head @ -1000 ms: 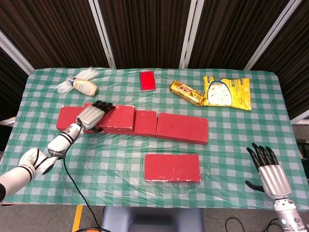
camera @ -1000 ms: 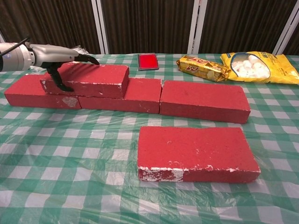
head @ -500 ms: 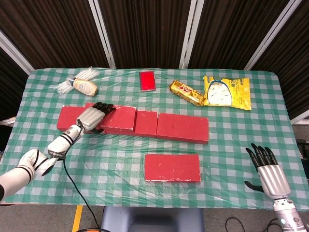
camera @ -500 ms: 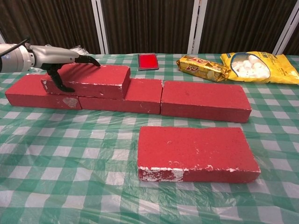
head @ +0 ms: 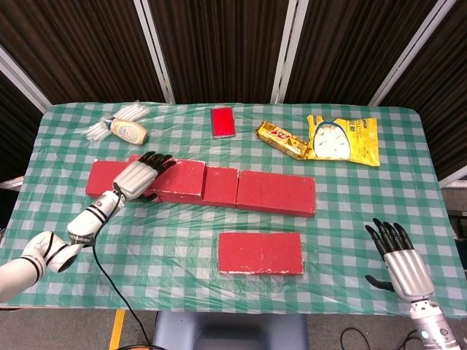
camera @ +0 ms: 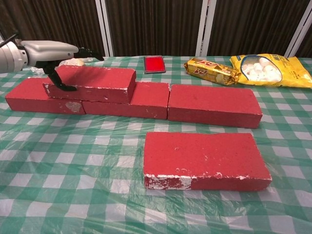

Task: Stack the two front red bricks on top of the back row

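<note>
One red brick (camera: pixel 92 83) lies stacked on the back row, across its left brick (camera: pixel 29 97) and middle brick (camera: pixel 141 100). The row's right brick (camera: pixel 212 105) has nothing on top. A second loose red brick (camera: pixel 204 158) lies flat in front, also the front brick (head: pixel 260 252) in the head view. My left hand (camera: pixel 48 51) hovers over the stacked brick's left end. Its fingers are lifted off the top and its thumb hangs by the front face. My right hand (head: pixel 398 259) is at the table's front right, fingers spread, holding nothing.
At the back lie a flat red case (head: pixel 222 121), a yellow snack bar (head: pixel 281 138), a yellow bag of white sweets (head: pixel 341 138) and a small bottle (head: pixel 128 131) on clear plastic. A green checked cloth (head: pixel 146 240) covers the table.
My left hand's fingers have risen off the top of the stacked brick, which stays in place. My right hand has shifted slightly left and nearer.
</note>
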Tool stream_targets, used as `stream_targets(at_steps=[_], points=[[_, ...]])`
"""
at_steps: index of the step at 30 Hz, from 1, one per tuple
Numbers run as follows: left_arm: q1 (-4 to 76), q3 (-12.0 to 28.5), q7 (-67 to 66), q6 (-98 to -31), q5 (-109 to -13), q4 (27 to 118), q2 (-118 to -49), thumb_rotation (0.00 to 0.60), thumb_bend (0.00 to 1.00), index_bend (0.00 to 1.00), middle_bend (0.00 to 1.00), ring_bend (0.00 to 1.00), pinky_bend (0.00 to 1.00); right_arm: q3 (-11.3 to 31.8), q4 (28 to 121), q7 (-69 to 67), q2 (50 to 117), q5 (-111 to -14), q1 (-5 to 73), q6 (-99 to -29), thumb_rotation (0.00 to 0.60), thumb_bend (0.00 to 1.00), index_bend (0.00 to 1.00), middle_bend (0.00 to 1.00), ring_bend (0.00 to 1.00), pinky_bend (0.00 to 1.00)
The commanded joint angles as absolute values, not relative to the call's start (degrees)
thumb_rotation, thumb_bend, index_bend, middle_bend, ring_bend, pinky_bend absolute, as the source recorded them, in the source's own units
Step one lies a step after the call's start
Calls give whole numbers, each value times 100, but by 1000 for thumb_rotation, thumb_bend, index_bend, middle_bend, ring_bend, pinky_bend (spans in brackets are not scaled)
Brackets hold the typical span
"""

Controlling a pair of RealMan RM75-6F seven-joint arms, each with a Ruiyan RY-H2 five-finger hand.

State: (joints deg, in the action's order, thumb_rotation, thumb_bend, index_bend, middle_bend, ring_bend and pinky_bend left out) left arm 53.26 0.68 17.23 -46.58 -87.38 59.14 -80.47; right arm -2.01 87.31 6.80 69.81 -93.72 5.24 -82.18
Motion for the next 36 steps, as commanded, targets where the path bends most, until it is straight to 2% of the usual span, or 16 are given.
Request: stream_targets(at_steps=[1, 6, 9, 14, 18, 24, 30, 36], points=[[4725, -107, 1242, -5436, -8817, 6804, -7522, 600, 319, 0, 0, 0, 20, -237, 8772, 646, 7061, -9477, 626, -8093, 600, 68, 0, 0, 0, 0], [3679, -679, 917, -6446, -8975, 7792, -6957, 600, 318, 0, 0, 0, 21, -394, 9223, 724, 7008, -9720, 926, -7595, 600, 67, 0, 0, 0, 0], [3065, -945, 786, -6986, -9003, 7856, -6918, 600, 316, 0, 0, 0, 18, -458, 9659, 887, 6937, -9739, 1129, -7189, 600, 67, 0, 0, 0, 0], [2330, -1110, 473, -7585, -8949, 7630, -7085, 600, 316, 0, 0, 0, 18, -320, 10331, 1416, 7029, -9428, 1465, -6544, 600, 67, 0, 0, 0, 0], [1977, -1068, 373, -7926, -8945, 7523, -7197, 600, 317, 0, 0, 0, 18, 78, 10685, 2326, 7349, -8642, 1796, -6029, 600, 67, 0, 0, 0, 0], [1724, -966, 440, -8085, -8951, 7292, -7339, 600, 317, 0, 0, 0, 18, 560, 10849, 3850, 8012, -7008, 2341, -5569, 600, 67, 0, 0, 0, 0], [1657, -872, 358, -8009, -8961, 7291, -7333, 600, 318, 0, 0, 0, 18, 642, 10908, 4750, 8448, -5736, 2883, -5474, 600, 67, 0, 0, 0, 0], [1617, -773, 370, -7937, -8958, 7314, -7300, 600, 317, 0, 0, 0, 18, 634, 10851, 5038, 8714, -5033, 3233, -5645, 600, 67, 0, 0, 0, 0]])
